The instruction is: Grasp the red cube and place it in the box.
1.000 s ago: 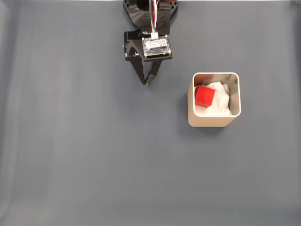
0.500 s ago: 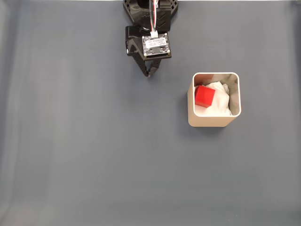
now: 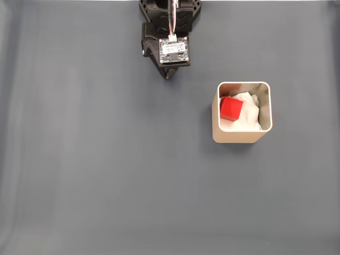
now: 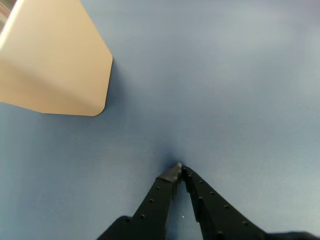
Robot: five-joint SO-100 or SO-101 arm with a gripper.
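So, status at this frame: the red cube [image 3: 231, 108] sat inside the box [image 3: 240, 136], pushed toward the left wall as the fixed view showed it, resting on crumpled white paper [image 3: 248, 115] that filled the rest of the interior. Cube was a bit tilted on the paper, not flat. The box stood upright on the grey table [image 3: 106, 175], right of centre in that view.

The arm [image 3: 169, 21] was tucked at the top edge of the fixed view, well apart from the box, up and to its left. From above, the wrist board [image 3: 173, 51] with its white plug and coloured wires covered most of the gripper [image 3: 168, 76]; just the dark tip poked out below it. Couldn't read the jaws from there.

The wrist view settled that: gripper [image 4: 179, 168] had both black fingers [image 4: 152, 205] converging to a point with the tips touching, nothing between them (closed on air). Tips sat just above bare table surface [image 4: 225, 90], which looked bluer through this camera.

The wrist view also caught the box [image 4: 55, 65] at its upper left, but from the outside: plain beige wall and a rounded corner, with a shadow along its edge. Its interior wasn't visible there, so the cube's location came from the fixed view alone.
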